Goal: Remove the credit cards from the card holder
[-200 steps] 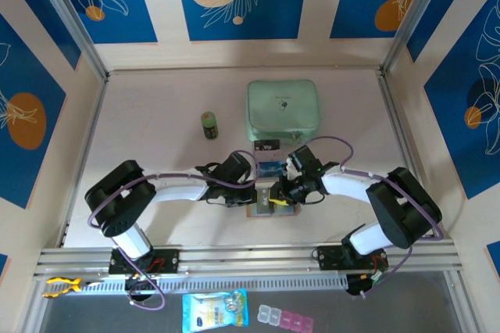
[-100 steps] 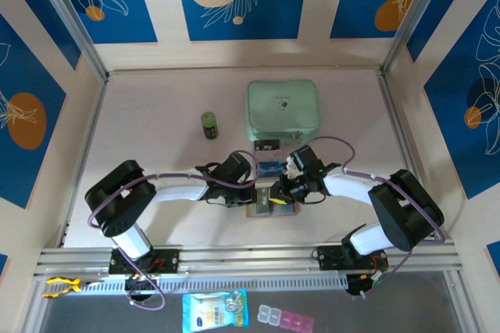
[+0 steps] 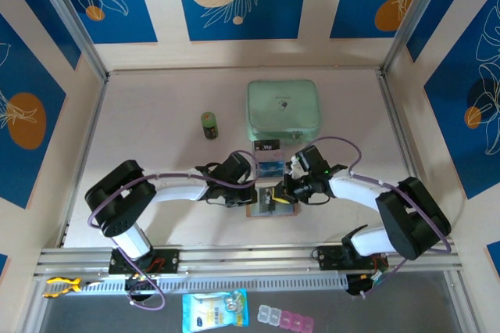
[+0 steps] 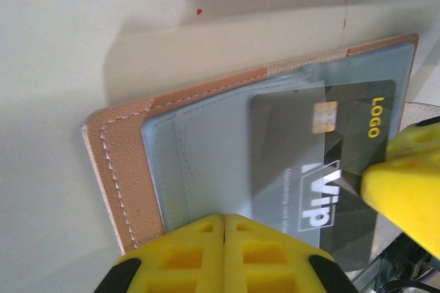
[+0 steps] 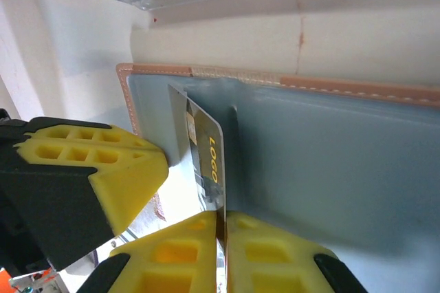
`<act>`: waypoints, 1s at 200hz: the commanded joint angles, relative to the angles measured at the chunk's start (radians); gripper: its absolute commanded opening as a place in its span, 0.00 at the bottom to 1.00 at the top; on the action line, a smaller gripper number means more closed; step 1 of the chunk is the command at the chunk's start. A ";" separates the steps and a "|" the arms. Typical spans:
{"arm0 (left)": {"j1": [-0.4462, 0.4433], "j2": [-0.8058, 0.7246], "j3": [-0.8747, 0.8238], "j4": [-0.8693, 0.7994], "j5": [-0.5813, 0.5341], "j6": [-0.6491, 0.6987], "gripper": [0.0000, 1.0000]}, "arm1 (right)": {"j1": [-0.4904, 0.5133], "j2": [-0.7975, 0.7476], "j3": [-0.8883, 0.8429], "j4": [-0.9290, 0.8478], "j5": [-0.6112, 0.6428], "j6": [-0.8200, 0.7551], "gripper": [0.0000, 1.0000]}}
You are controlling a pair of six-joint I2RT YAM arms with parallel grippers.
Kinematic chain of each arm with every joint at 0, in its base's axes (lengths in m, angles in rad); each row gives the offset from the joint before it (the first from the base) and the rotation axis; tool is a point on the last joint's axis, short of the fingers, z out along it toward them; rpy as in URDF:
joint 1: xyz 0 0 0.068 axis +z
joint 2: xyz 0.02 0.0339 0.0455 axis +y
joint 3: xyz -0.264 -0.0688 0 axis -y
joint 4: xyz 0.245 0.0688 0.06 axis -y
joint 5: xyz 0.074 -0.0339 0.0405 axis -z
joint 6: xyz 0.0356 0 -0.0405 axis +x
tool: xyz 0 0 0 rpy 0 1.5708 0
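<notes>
Right arm's elbow (image 3: 402,220) has swung right, jaws closing. Left gripper (image 4: 225,231), pads (image 4: 182,255) pressed together, sits on the open card holder (image 4: 127,169) at the near centre of the table (image 3: 156,145); right gripper (image 5: 223,231) pinches the dark VIP card (image 4: 309,190) at its pocket.

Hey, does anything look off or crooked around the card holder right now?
Yes: the dark VIP card sits partly out of the clear pocket of the card holder, tilted up off the holder instead of lying flat, its edge pinched in the right gripper. Nothing looks torn or spilled.
</notes>
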 commanded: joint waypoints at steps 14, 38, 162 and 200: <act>-0.003 0.017 -0.007 -0.053 -0.007 0.012 0.00 | -0.021 -0.053 0.033 -0.185 0.067 -0.085 0.10; -0.004 0.020 -0.006 -0.050 -0.004 0.012 0.00 | -0.017 -0.053 0.078 -0.265 0.098 -0.129 0.10; -0.003 0.013 -0.011 -0.048 -0.004 0.014 0.00 | 0.041 -0.037 0.171 -0.355 0.167 -0.153 0.10; -0.003 0.014 -0.009 -0.047 -0.002 0.014 0.00 | 0.062 -0.012 0.176 -0.334 0.154 -0.124 0.13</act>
